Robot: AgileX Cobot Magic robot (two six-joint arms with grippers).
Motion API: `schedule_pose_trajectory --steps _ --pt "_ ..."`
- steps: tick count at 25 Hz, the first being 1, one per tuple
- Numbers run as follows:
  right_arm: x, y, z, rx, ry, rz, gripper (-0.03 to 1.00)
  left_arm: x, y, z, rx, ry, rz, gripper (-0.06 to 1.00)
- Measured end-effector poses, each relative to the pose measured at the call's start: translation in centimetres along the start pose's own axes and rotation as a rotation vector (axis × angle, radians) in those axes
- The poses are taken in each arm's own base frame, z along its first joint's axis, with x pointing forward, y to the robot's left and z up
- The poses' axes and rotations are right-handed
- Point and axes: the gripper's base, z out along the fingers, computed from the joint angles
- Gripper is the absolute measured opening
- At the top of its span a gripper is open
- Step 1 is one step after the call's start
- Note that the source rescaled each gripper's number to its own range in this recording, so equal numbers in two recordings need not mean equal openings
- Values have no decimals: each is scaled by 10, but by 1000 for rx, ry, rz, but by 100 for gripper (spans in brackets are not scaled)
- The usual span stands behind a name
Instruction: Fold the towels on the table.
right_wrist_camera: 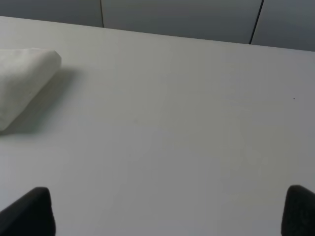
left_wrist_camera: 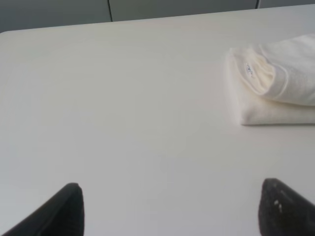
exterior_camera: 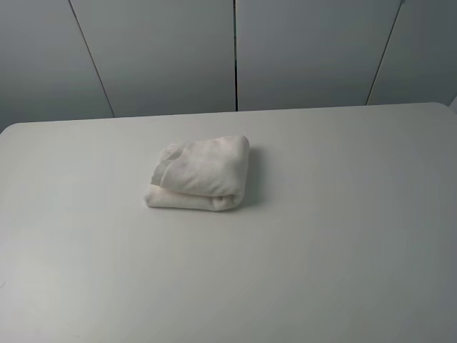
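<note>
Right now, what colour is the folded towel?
Cream-white, plain; the towel shows best in the left wrist view.

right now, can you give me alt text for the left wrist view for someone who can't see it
A white terry cloth towel, folded into a compact bundle with a small dark-printed label showing, lies on a plain matte white table. The left gripper is open above bare tabletop, its two dark fingertips wide apart and clear of the towel. A grey panelled wall stands behind the table.

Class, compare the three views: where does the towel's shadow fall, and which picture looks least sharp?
Exterior high view: soft even light, the towel casts a faint shadow to its right on the table. Right wrist view: dimmer and greyer, a soft shadow beside the towel. Left wrist view: brightest and warmest, slightly hazy, with the left pincer fingertips blurred.
</note>
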Motion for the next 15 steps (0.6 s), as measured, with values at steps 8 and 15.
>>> schedule_pose_trajectory --steps 8,15 --pt "0 1 1 63 3 45 100 0 0 0 0 0 0 96" --pt "0 1 1 63 3 45 100 0 0 0 -2 0 -7 96"
